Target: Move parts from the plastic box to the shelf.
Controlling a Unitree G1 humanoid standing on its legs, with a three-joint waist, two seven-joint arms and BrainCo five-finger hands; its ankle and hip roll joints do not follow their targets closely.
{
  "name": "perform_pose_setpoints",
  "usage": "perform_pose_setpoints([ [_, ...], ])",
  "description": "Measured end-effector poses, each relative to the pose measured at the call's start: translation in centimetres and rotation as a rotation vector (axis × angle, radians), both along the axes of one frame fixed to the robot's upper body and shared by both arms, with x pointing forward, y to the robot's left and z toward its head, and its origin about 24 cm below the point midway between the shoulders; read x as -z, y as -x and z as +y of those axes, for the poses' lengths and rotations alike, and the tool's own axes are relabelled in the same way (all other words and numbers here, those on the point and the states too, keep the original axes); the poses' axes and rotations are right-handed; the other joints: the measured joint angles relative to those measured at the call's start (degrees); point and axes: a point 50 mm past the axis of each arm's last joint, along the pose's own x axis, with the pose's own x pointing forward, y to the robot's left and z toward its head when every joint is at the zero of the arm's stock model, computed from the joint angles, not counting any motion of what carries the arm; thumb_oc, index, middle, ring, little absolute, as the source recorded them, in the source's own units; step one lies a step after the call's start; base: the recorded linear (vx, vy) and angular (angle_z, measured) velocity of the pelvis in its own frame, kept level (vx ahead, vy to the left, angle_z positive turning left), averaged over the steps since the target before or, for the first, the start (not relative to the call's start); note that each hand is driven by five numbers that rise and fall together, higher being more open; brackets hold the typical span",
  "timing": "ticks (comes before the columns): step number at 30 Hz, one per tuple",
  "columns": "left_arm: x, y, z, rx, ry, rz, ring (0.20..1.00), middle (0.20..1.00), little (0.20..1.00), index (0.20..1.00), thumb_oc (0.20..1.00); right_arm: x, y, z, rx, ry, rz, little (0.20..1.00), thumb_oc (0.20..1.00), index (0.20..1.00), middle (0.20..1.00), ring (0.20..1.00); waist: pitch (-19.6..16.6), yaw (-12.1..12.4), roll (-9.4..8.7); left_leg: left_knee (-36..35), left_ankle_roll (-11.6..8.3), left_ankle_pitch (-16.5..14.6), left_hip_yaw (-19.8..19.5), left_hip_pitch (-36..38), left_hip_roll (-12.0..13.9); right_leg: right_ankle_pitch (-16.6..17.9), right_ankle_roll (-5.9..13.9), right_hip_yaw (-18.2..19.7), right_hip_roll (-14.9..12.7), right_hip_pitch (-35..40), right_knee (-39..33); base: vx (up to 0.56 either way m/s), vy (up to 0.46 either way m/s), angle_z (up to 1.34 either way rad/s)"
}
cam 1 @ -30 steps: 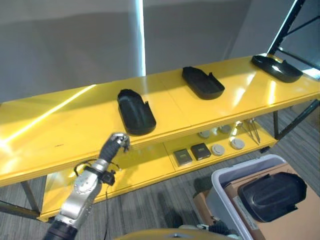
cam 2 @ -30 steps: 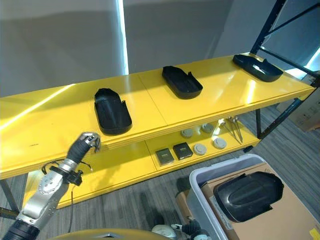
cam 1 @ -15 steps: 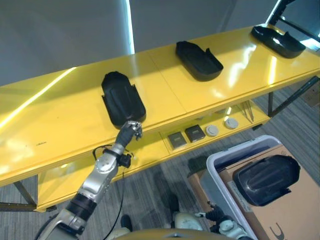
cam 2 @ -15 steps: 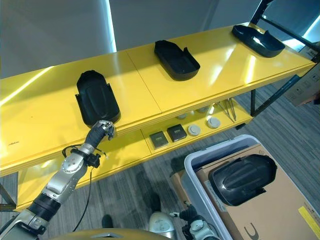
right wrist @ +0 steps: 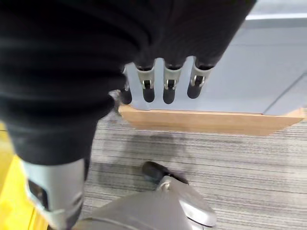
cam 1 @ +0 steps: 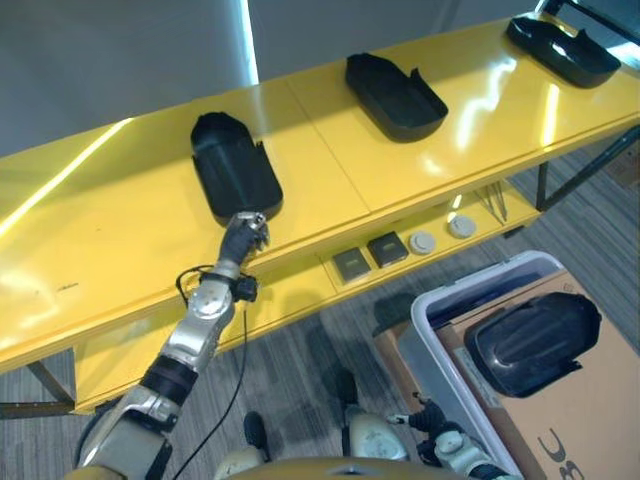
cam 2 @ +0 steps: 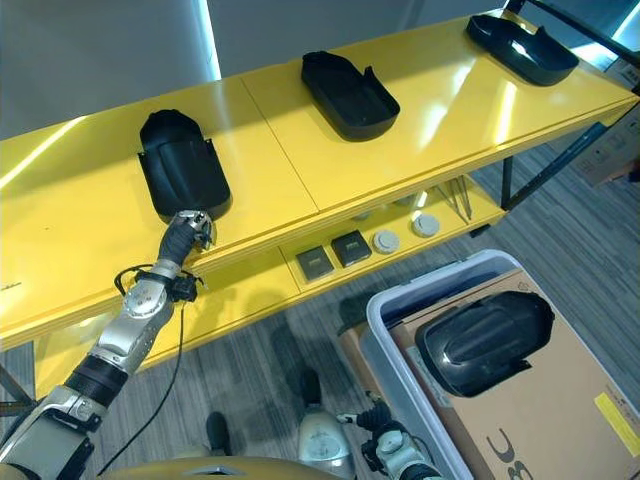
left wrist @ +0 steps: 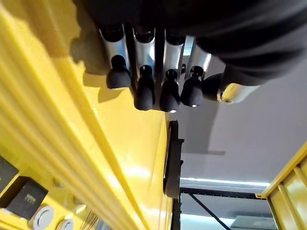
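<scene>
Reaching over the front edge of the yellow shelf [cam 1: 120, 250], the left hand [cam 1: 243, 235] sits just at the near end of the nearest black part [cam 1: 234, 180], its fingers [left wrist: 144, 91] curled in a row and holding nothing as far as its own wrist view shows. Two more black parts lie on the same top board, one in the middle [cam 1: 393, 95] and one at the far right end [cam 1: 560, 48], each well apart from the others. One black part [cam 1: 530, 340] is left on a sheet of cardboard [cam 2: 560, 420] in the plastic box [cam 1: 425, 350] on the floor at the robot's right. The right hand [right wrist: 163, 81] hangs near the box with its fingers loosely bent and empty. Small square and round items [cam 1: 390, 255] rest on the lower board. The main risk from here, as I judge it, is the left hand catching the near end of the placed part as it pulls away, since the knuckles are right beside it and that end lies close to the shelf's front edge; a drag toward the robot could slide it off. A second risk is the right hand reaching for the last part and gripping the cardboard with it, or bumping the box wall on the way in.
</scene>
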Motion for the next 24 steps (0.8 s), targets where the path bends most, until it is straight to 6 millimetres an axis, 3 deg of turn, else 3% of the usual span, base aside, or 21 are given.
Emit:
perform_pose_setpoints([
  [9,-1.3,-1.0,0.0,-0.045,0.004,-0.042,0.2,0.2,0.2,0.2,0.2,-0.1,-0.5,0.2,-0.01,0.008,-0.014,1.0,1.0,1.0,1.0,1.0,1.14,-1.02,0.04,0.01,-0.01,0.0,0.11,-0.36,0.02,-0.04,-0.02,0.17,0.1,-0.41,0.01,0.0,0.0,0.0],
  [13,-1.0,0.0,-0.1,-0.029,0.023,-0.042,0.2,0.2,0.2,0.2,0.2,-0.1,-0.5,0.2,-0.006,0.006,-0.013,1.0,1.0,1.0,1.0,1.0,1.19,-0.83,0.02,0.01,-0.19,-0.01,0.16,0.61,0.08,0.12,-0.24,0.13,0.2,0.46,0.06,0.02,0.003,-0.01],
  [14,-0.8,0.4,-0.2,-0.023,0.031,-0.043,0.335,0.335,0.335,0.335,0.335,-0.1,-0.5,0.2,-0.005,0.006,-0.013,1.0,1.0,1.0,1.0,1.0,1.19,-0.79,0.02,0.01,-0.2,-0.11,0.16,0.88,0.1,0.12,-0.23,0.11,0.22,0.75,0.06,0.03,0.012,-0.01],
  [15,-0.7,1.0,-0.2,-0.015,0.043,-0.044,0.58,0.58,0.58,0.58,0.58,-0.1,-0.5,0.2,-0.002,0.004,-0.014,1.0,1.0,1.0,1.0,1.0,1.21,-0.77,0.0,0.0,-0.21,-0.2,0.1,1.21,0.12,0.05,-0.27,0.0,0.19,1.18,0.09,0.02,0.026,0.05],
  [16,-0.2,2.6,-0.2,-0.009,0.098,-0.038,1.0,1.0,1.0,1.0,1.0,-0.1,-0.3,0.2,0.006,0.001,-0.011,1.0,1.0,1.0,1.0,1.0,1.27,-0.62,-0.01,0.0,-0.31,-0.48,-0.11,2.47,0.16,-0.17,-0.28,-0.38,0.17,2.62,0.31,0.03,0.032,0.08],
  [19,0.6,4.9,0.2,0.003,0.135,-0.021,1.0,1.0,1.0,1.0,1.0,0.1,0.3,-0.1,0.043,-0.008,-0.006,1.0,1.0,1.0,1.0,1.0,1.27,0.6,-0.05,-0.01,-0.26,-0.95,-0.39,4.36,0.15,-0.71,-0.23,-0.95,0.1,4.66,0.04,0.0,0.047,0.09],
  [24,2.2,8.1,2.2,-0.005,0.087,0.036,1.0,1.0,1.0,1.0,1.0,0.7,2.5,-1.1,0.301,-0.073,0.009,1.0,1.0,1.0,1.0,1.0,0.78,3.89,-0.63,-0.01,0.4,-1.52,-1.55,5.66,-0.83,-1.24,0.46,-0.96,-0.79,6.36,0.4,-0.02,0.108,0.11],
])
